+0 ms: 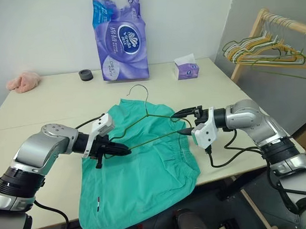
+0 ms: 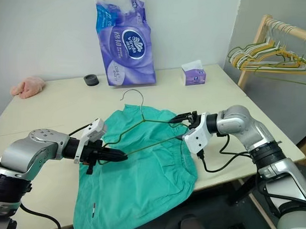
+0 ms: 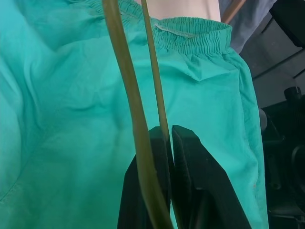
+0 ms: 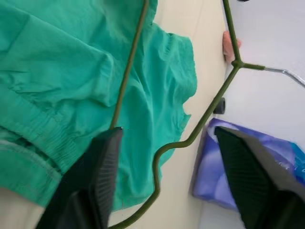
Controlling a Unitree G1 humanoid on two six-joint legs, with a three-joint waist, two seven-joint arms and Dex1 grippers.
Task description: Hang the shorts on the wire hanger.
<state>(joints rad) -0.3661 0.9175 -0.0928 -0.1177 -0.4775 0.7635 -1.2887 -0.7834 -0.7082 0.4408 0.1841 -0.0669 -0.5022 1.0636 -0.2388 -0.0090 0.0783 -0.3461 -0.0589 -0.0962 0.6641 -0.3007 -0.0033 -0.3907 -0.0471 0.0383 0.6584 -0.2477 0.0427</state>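
the shorts point(image 1: 141, 169) lie flat on the table point(image 1: 53, 98), hem drooping over the near edge, with the wire hanger point(image 1: 152, 125) held just above them. left gripper point(image 1: 125, 150) is pinched shut on the hanger's left corner; right gripper point(image 1: 187, 122) is spread wide around the right corner, not gripping. cloth looks light and floppy so i'd grab the thicker elastic waistband, and the wire's thin and springy, probably twists easily.

The wire hanger point(image 1: 147, 125) is being held above the shorts point(image 1: 141, 169), which are lying on the table point(image 1: 53, 98), between both grippers.
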